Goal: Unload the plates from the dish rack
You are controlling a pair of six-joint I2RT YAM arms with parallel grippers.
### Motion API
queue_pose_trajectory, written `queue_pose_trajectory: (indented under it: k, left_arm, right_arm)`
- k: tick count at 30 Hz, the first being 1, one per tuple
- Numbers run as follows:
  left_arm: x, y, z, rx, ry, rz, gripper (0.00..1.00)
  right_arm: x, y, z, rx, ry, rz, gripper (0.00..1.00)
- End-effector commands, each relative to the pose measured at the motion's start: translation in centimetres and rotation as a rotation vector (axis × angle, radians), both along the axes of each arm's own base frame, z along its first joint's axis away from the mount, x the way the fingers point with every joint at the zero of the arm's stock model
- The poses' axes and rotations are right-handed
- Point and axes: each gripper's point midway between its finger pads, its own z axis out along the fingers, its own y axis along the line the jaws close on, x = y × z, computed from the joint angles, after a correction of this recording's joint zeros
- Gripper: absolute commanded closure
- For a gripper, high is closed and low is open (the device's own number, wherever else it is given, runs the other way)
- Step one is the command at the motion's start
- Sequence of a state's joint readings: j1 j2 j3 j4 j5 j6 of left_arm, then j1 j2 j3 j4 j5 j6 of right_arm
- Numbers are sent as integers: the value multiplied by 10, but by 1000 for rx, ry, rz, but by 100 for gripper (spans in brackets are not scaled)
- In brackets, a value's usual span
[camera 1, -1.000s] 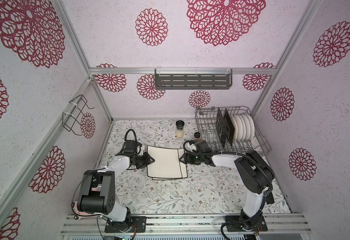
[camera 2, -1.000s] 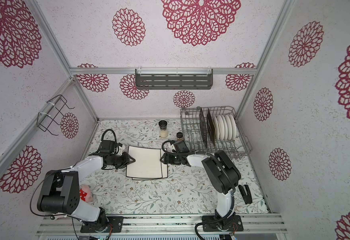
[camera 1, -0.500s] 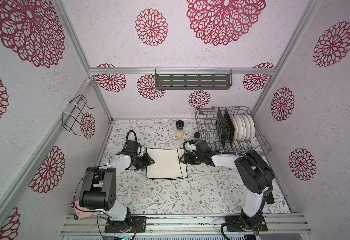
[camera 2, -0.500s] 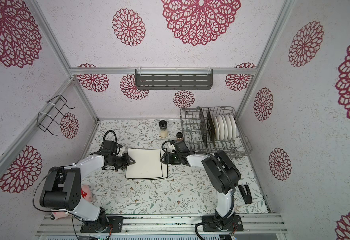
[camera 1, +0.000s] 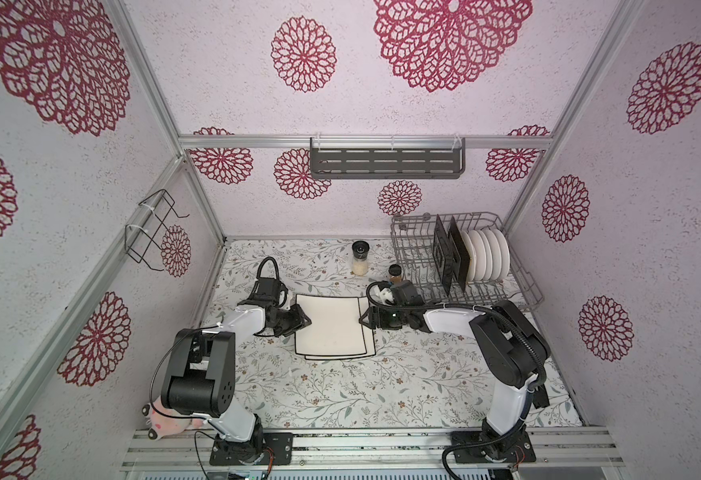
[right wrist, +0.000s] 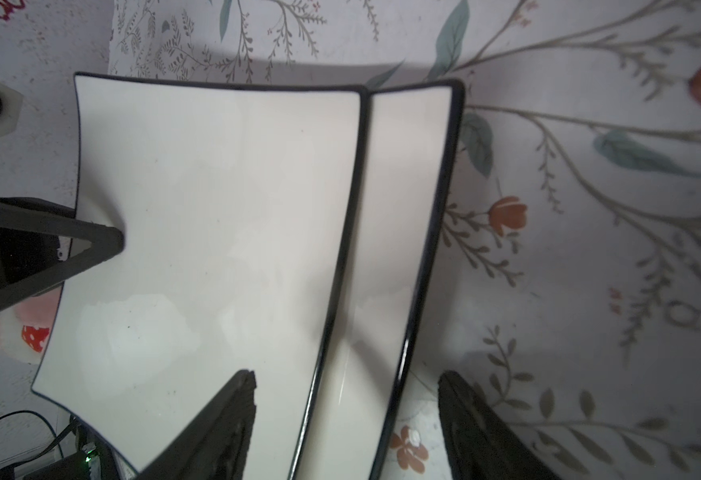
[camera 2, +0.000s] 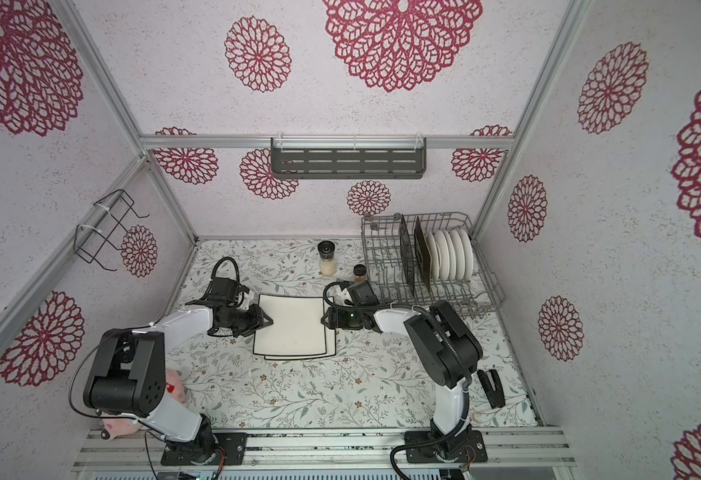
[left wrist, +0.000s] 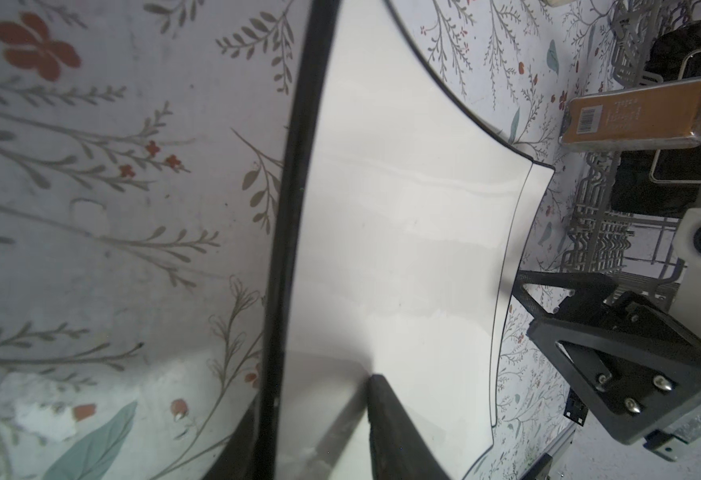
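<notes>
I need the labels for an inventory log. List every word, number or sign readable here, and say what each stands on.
Nothing reads with certainty.
Brown spice jar: barcode and small print on its label, too blurred to read.
Pale spice jar: light mark on its black lid, perhaps "7", too small to be sure.
Cream plates and dish rack: no text visible.
</notes>
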State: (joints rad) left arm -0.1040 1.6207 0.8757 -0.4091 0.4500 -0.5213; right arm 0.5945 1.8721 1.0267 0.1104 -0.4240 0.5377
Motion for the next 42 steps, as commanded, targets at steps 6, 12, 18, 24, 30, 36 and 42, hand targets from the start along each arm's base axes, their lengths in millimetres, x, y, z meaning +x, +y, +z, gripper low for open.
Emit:
queue_pose_trajectory:
  k: [6,12,18,24,30,36,42]
  left_arm:
    - [-5,6,-18,97,53,-21,63]
    - [-11,6,-28,142,80,-45,62]
    - [-15,8,-36,192,110,-61,62]
    - [-18,11,-41,228,127,-70,61]
    - [-17,11,-41,236,126,-72,61]
    - [-17,14,-42,289,124,-82,62]
    - [-14,11,-46,321,125,-112,64]
  right_arm:
    - [8,2,16,-4,-48,8,29]
    - [8,2,15,-3,-42,6,30]
    - [8,7,16,13,-31,29,30]
    - [10,8,19,11,-31,26,30]
    - [14,9,25,-11,-44,38,32]
    - [16,8,30,-22,-51,39,33]
    - [16,5,28,-47,-53,35,33]
